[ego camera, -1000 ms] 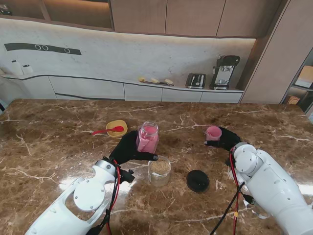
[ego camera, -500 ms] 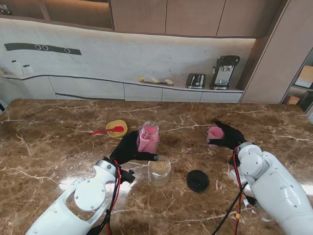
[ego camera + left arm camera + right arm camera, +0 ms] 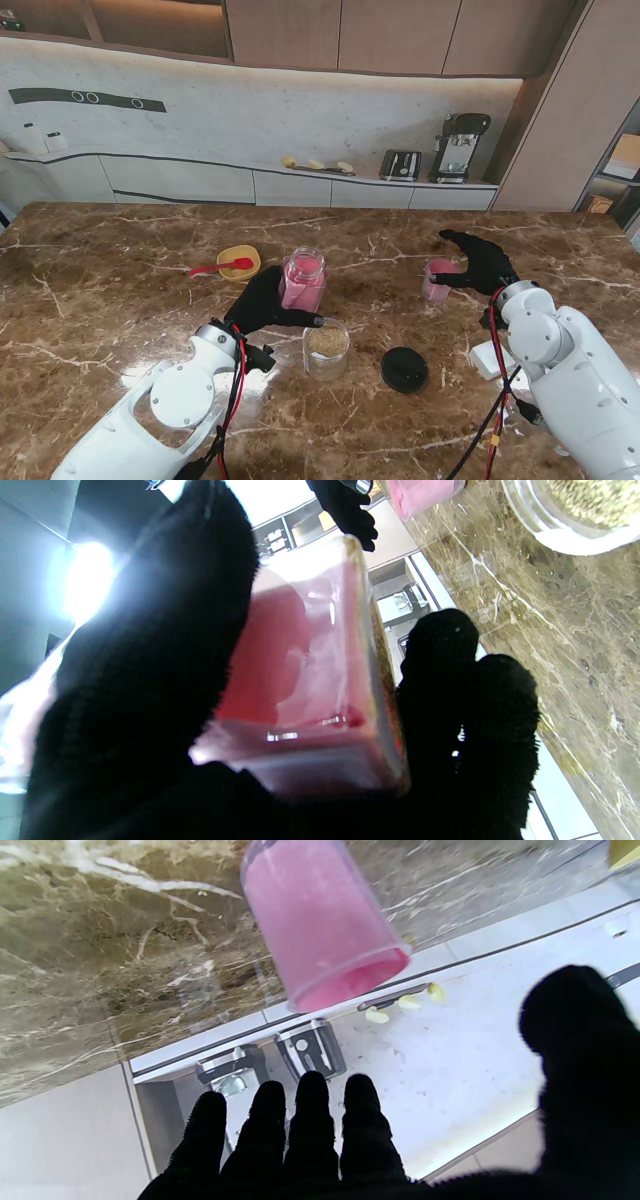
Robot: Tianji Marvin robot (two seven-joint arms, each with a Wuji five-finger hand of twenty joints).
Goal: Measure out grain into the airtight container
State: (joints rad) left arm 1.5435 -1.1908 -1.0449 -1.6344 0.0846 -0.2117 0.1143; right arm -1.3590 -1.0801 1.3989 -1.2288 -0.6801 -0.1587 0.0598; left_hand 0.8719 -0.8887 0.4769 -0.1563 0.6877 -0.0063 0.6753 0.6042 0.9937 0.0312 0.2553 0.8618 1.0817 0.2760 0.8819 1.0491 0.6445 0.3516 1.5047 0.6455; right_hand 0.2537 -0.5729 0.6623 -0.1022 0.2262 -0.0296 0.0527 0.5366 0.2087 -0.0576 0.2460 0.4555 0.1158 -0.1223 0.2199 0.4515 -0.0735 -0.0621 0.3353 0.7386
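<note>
Stand view: left hand point(image 3: 262, 303) grips pink jar point(image 3: 302, 281)

No text, label, brand, number or sign can be read in any view: the pink jar point(image 3: 302, 281), the pink cup point(image 3: 437, 277), the glass of grain point(image 3: 326, 349) and the far counter's appliances point(image 3: 459, 146) show no legible marking
</note>
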